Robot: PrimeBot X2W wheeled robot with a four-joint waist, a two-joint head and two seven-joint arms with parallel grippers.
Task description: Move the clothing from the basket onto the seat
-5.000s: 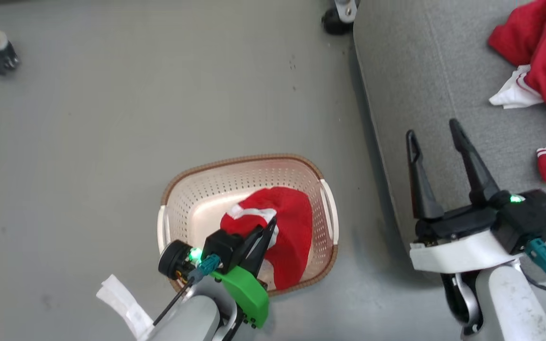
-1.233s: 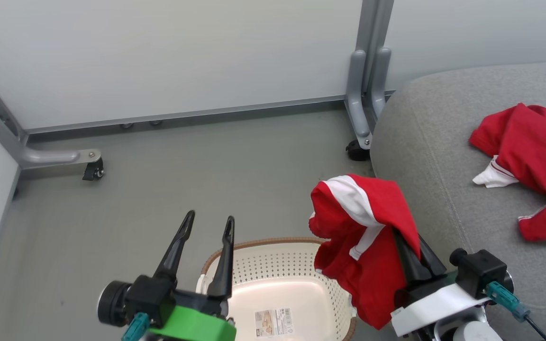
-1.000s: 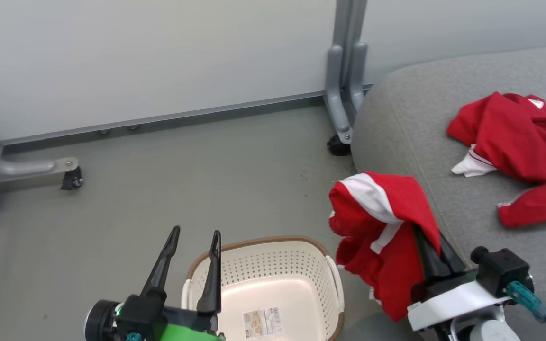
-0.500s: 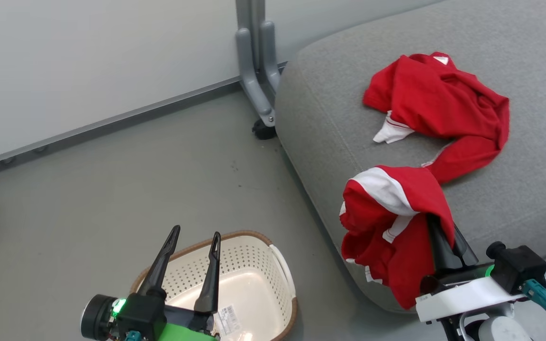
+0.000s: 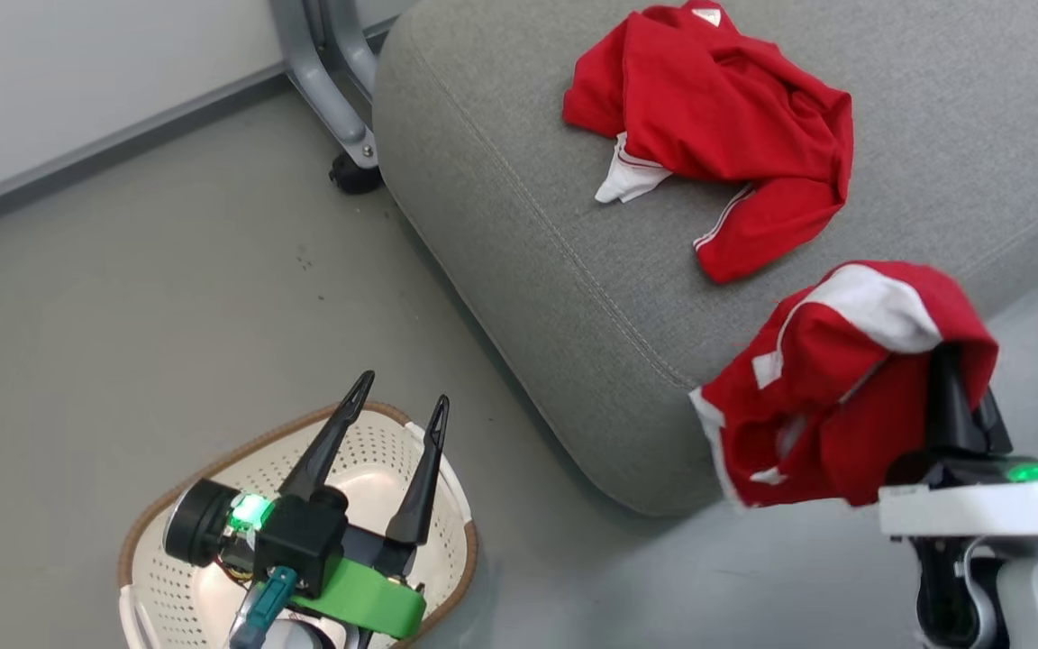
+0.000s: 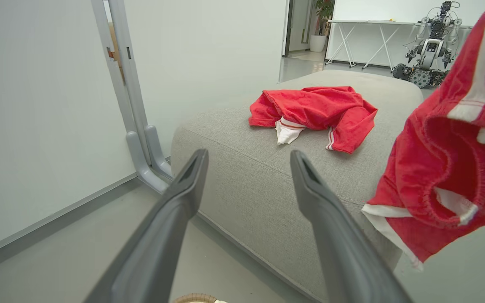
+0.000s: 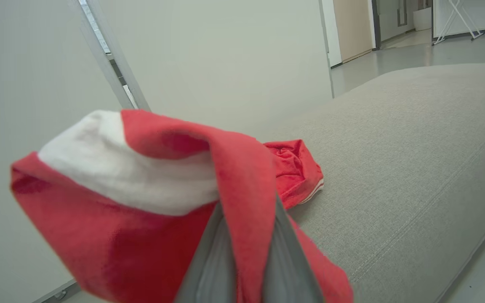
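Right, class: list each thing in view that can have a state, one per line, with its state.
left gripper: open, empty.
right gripper: shut on held garment.
held garment: hanging in the air, not on seat.
other garment: crumpled, lying on seat.
basket: upright, no clothing seen inside.
seat: bears one garment.

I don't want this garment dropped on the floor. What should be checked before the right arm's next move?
1. Grip: ok. The right claw is shut on the held garment, which drapes over its fingers.
2. Held garment above the seat: not ok. It hangs at the seat's near edge, partly over floor.
3. Landing room: ok. There is bare grey cushion beside the other garment.
4. Left claw out of the way: ok. It is open, empty and above the basket.
5. Basket emptied: ok. The left arm hides part of its bottom, but no clothing is left inside.
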